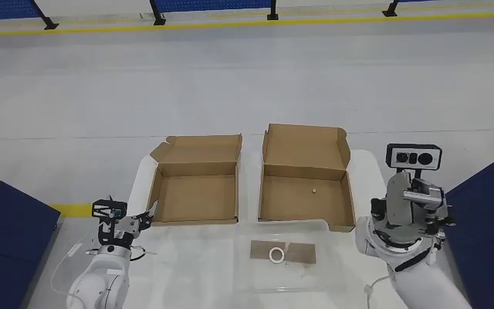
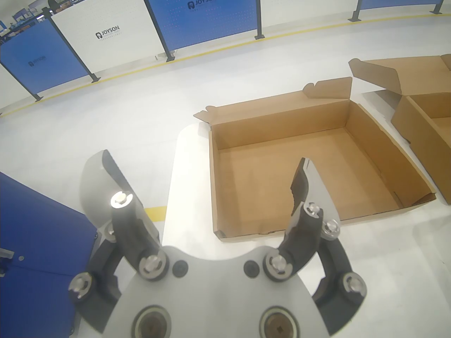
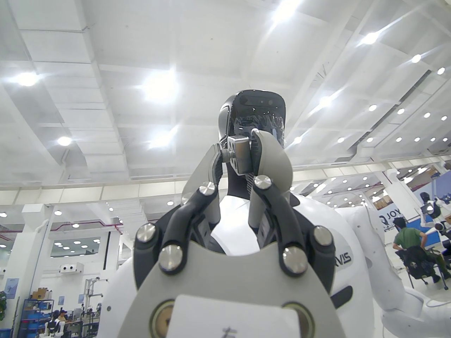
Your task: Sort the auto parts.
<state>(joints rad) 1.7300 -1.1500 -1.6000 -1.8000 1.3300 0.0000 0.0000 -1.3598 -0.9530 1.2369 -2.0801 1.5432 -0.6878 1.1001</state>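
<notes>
White worktop (image 1: 193, 247) from above: an open left box (image 1: 193, 201) stands beside an open right box (image 1: 293, 205), which holds a small part (image 1: 314, 189). A white ring (image 1: 275, 254) lies on a cardboard strip (image 1: 302, 251) in front. Left wrist: left fingers (image 2: 310, 191) are apart, near the left box. Right wrist: right fingers (image 3: 271, 163) point upward, clamped on a metal block (image 3: 239, 158).

A white table (image 1: 193, 243) stands on a pale floor marked with a yellow line (image 1: 71, 209), blue partition panels (image 2: 197, 5) beyond.
</notes>
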